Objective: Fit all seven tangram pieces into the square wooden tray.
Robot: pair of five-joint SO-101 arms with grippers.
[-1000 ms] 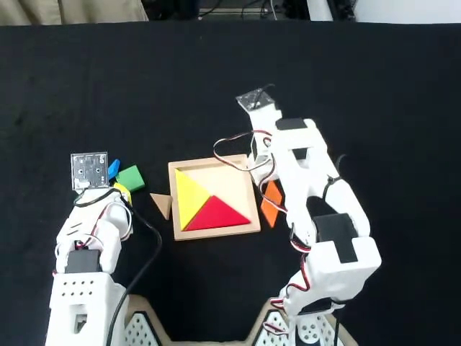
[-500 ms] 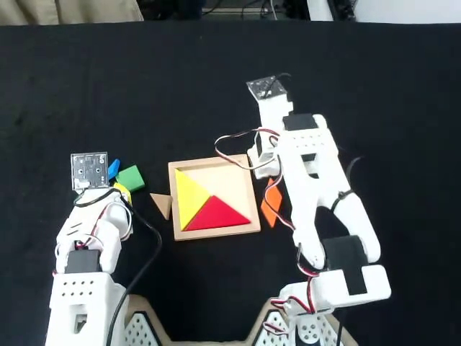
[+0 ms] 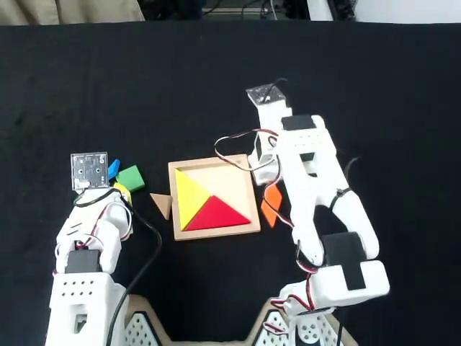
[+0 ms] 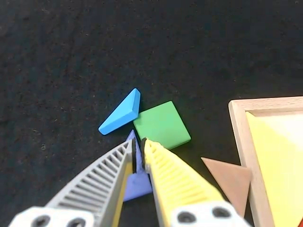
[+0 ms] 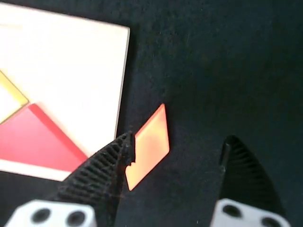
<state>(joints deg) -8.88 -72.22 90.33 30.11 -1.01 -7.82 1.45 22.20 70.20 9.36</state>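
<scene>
Left tool: clenched almost to nothing, parked low over the purple triangle; cannot tell whether it bites the piece. Just beyond its tips lie the blue triangle and the green square, touching at a corner. The tan triangle lies just beside the tray. In the tray are two pieces, yellow triangle and red triangle, edge to edge; the far corner is bare. The orange piece lies flat on the tabletop, just beside the tray's right wall. Right tool: released, jaws wide, straddling it, one finger at its edge. Judged step: grasping orange. Next: lower, clench across it, lift, turn it to fit the bare part. Count: seven pieces, two in, five out; one tray; two arms.
</scene>
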